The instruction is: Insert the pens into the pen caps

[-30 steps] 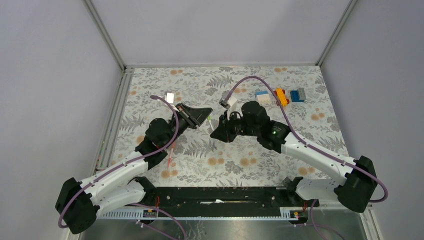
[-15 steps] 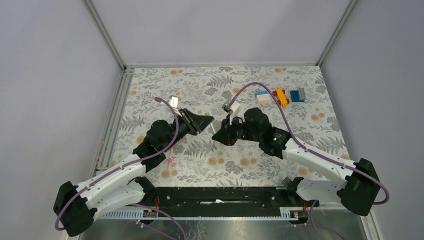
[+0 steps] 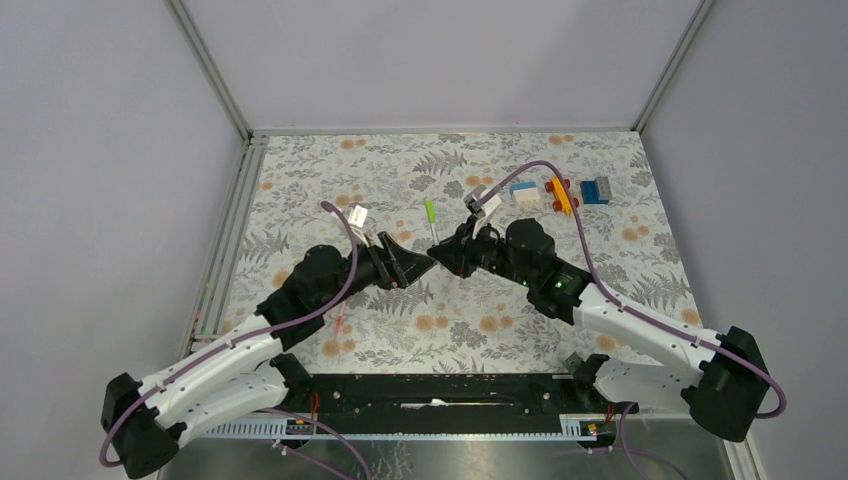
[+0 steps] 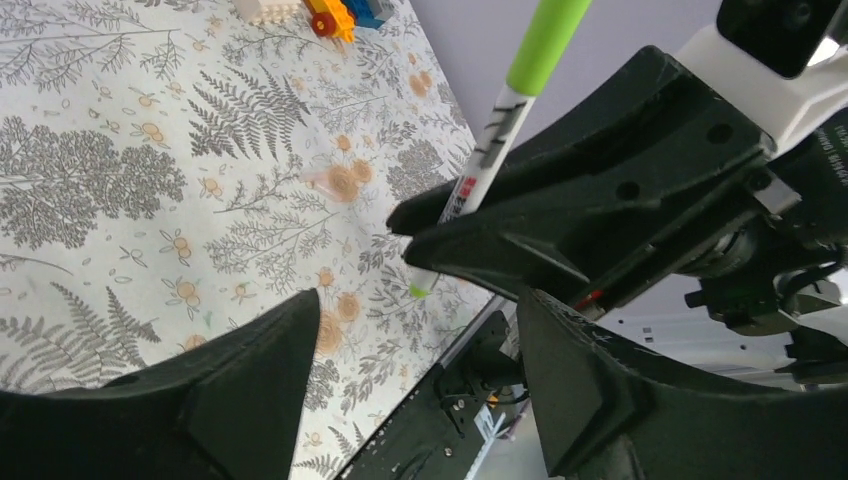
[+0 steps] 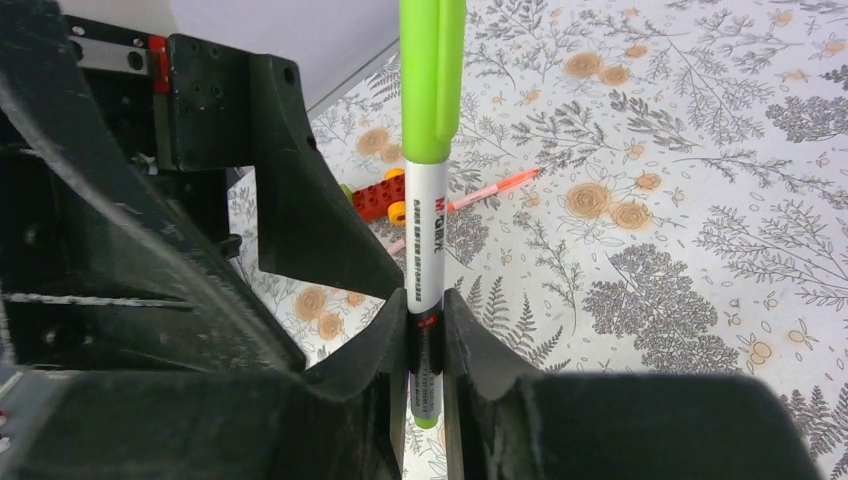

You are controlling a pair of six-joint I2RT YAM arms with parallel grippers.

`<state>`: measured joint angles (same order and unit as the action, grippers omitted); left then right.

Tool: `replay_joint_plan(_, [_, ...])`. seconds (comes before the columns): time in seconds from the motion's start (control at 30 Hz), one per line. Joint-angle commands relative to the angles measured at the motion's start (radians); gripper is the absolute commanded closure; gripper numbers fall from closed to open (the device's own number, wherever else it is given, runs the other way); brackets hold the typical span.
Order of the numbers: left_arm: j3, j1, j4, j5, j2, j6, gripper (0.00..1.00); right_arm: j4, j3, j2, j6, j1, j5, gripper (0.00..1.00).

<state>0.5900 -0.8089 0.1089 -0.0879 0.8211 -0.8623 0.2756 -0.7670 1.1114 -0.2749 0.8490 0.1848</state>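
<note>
White pen (image 5: 428,215): clamped low on its barrel in the right tool, near the middle of the table. In the top view it points from the tool tips toward 12 o'clock.
Green cap (image 5: 432,80): sits on the pen's far end, in line with the barrel. A short green tip shows at the opposite end, below the grip.
Right tool (image 5: 425,315): fingers pressed together on the white pen, one on each side of the barrel. The tool reaches in from 4 o'clock.
Left tool (image 4: 415,305): fingers spread wide with nothing between them. It reaches in from 8 o'clock and faces the right tool tip to tip.
Tool spacing: the two tools are close. Whether they touch cannot be told.
Left wrist view: the right tool's fingers and the pen stand just beyond the gap between the left fingers.
Pink pen (image 5: 495,185): lies flat on the table, free of both tools, at 7 o'clock from the white pen beside the left arm.
Red and yellow block (image 5: 378,196): on the table near the pink pen.
Toy blocks (image 3: 560,192): a short row at 2 o'clock from the white pen, well apart from both tools. They are white-blue, orange-red and blue.
Table (image 3: 300,170): covered in a grey fern and orange flower print.
</note>
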Motion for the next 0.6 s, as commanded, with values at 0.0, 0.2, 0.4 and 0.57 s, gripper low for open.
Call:
replay_joint_plan(0.0, [0.073,-0.003,-0.052,0.013,-0.066,0.027,0.22,0.071,-0.008,-0.026,-0.009,-0.006,-0.046,1.00])
replay_joint_plan(0.2, [0.152,-0.003,-0.067,0.031,-0.070,0.061,0.20,0.074,0.024,-0.039,-0.014,-0.005,0.037,1.00])
replay_joint_plan(0.4, [0.247,-0.002,-0.057,0.048,-0.022,0.130,0.28,0.110,0.081,-0.080,-0.031,-0.005,0.204,1.00])
replay_joint_plan(0.57, [0.284,-0.003,-0.038,0.024,0.037,0.146,0.39,0.118,0.099,-0.114,-0.038,-0.005,0.255,1.00])
